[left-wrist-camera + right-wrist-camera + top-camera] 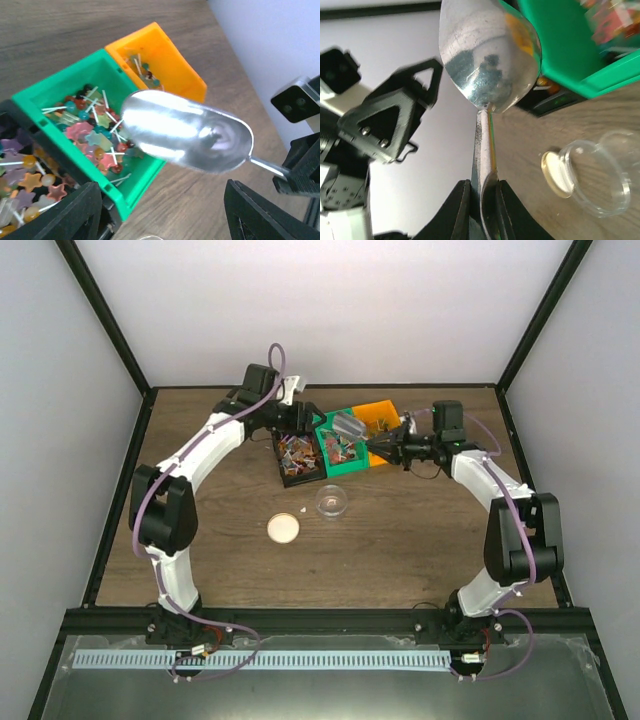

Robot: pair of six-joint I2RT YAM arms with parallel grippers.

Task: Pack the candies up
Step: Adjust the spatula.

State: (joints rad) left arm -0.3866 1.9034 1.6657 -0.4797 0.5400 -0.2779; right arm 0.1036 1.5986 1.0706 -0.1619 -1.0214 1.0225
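Scoop (185, 132) hangs over green bin (60, 86) of candies (90, 135), beside orange bin (167, 60).

Three bins – black bin (300, 482), green bin (60, 75), orange bin (165, 55); one scoop (185, 132), one clear cup (331, 502), one round lid (283, 528), candies (95, 135) beyond counting.

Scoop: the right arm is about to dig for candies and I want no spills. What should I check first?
1. Scoop handle clamped in the right gripper: ok.
2. Scoop bowl over the green bin: ok, the top view shows it above that bin.
3. Candies in the green bin to pick up: ok.
4. Scoop bowl empty: ok; no candy shows on it.
5. Left gripper open, holding nothing, apart from the scoop: ok.
6. Clear cup uncovered, lid on the table beside it: ok.
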